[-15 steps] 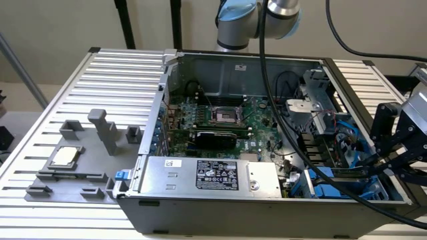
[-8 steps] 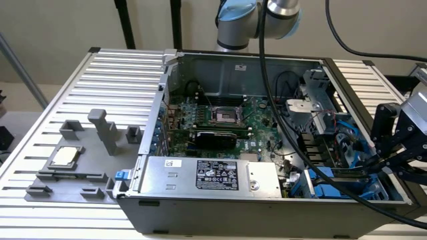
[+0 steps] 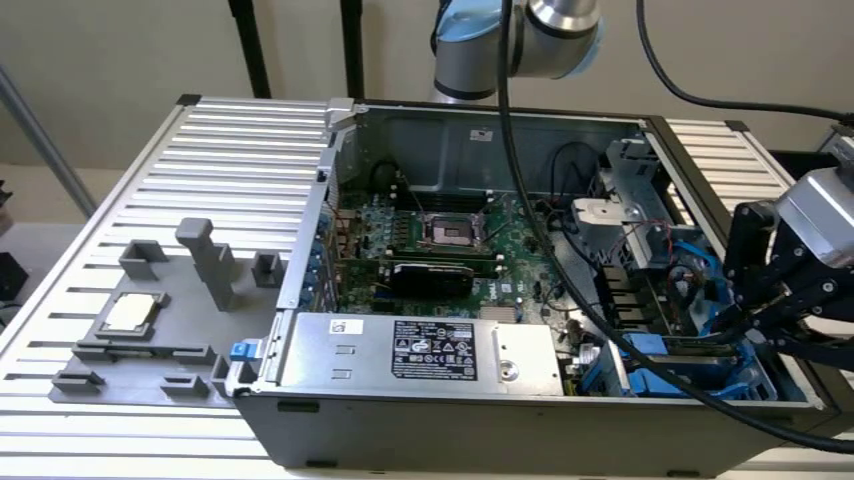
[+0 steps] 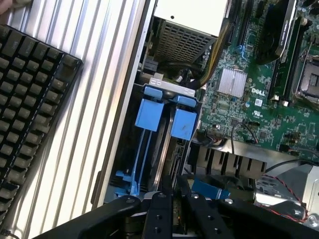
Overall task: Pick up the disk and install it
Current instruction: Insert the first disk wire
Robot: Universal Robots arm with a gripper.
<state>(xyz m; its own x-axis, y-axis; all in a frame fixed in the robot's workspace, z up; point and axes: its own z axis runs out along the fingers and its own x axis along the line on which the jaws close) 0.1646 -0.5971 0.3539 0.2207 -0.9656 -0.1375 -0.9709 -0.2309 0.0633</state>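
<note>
Exterior view: an open case (image 3: 441, 440) lies on a slatted table (image 3: 240, 130), with its motherboard (image 3: 441, 240) and power supply (image 3: 414, 350) showing. The gripper (image 3: 750, 322) reaches into the drive bay at the case's near corner, on the exterior view's right. The disk (image 3: 694, 346) sits there, low in the bay among blue rails, its thin edge toward the fingers. On the exterior view's left a grey fixture (image 3: 134, 370) rests on the table and carries a chip (image 3: 131, 312), well apart from the gripper.

Wrist view: the black fingers (image 4: 158, 209) stand nearly together, with only a narrow gap, and are opening at the disk's edge. Just beyond them two blue tabs (image 4: 149, 114) stand side by side in the bay. A keyboard (image 4: 25, 99) lies on the table outside the case wall.
</note>
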